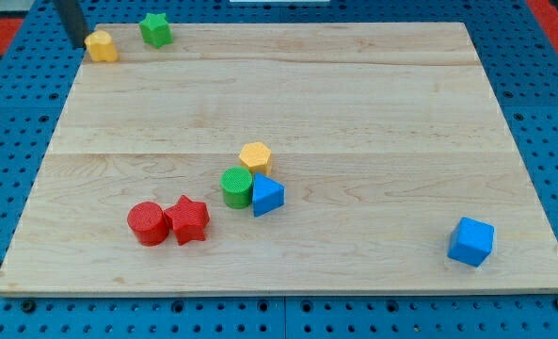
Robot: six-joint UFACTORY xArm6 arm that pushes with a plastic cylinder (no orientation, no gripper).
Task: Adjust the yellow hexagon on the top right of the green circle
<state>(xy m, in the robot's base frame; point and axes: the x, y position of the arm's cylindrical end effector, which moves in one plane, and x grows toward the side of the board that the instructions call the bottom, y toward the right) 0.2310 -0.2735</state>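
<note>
Pale wooden board point(354, 104) lying on a blue pegboard point(542, 141), blocks scattered across it.

Sitting near the middle: yellow hexagon point(256, 156), flat-topped and orange-tinged, touching the green circle point(237, 185) at its upper right, with a blue triangle point(267, 196) just beside. Resting at the view's top left, well apart: my tip point(81, 43), a bare rod holding nothing, touching a second yellow block point(102, 45) near a green star point(155, 30).
</note>
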